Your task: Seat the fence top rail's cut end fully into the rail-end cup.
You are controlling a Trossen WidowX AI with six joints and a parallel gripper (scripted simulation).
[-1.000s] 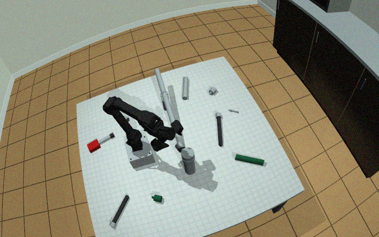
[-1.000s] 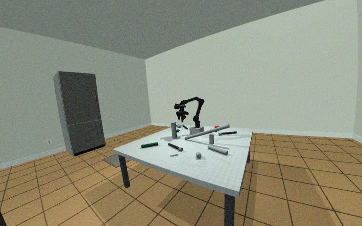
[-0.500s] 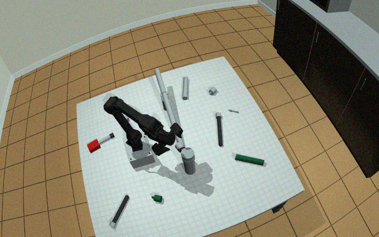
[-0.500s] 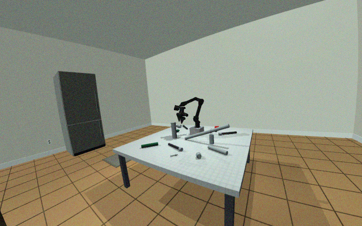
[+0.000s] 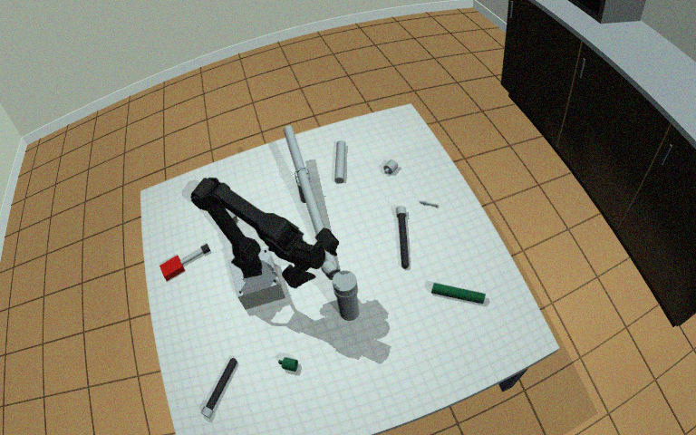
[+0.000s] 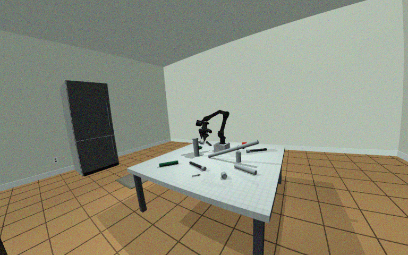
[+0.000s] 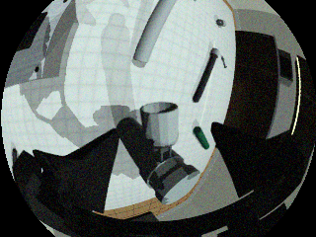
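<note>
A red block-headed tool with a gray handle and dark tip (image 5: 172, 267) lies near one edge of a white gridded table (image 5: 246, 390) (image 6: 180, 180), with a dark rod capped in pale gray (image 5: 220, 385) and a short green plug (image 5: 289, 363) elsewhere on the top. Across the table, a green cylinder (image 5: 458, 293) (image 6: 168, 163) (image 7: 200, 137), a second dark rod with a pale cap (image 5: 403, 238) (image 6: 196, 165) (image 7: 205, 76), a small gray pin-like piece (image 5: 429, 204) (image 6: 196, 175) and a gray tube (image 5: 340, 161) (image 6: 245, 169) lie on their sides, as a tall dark refrigerator (image 6: 91, 120) stands by the wall.
</note>
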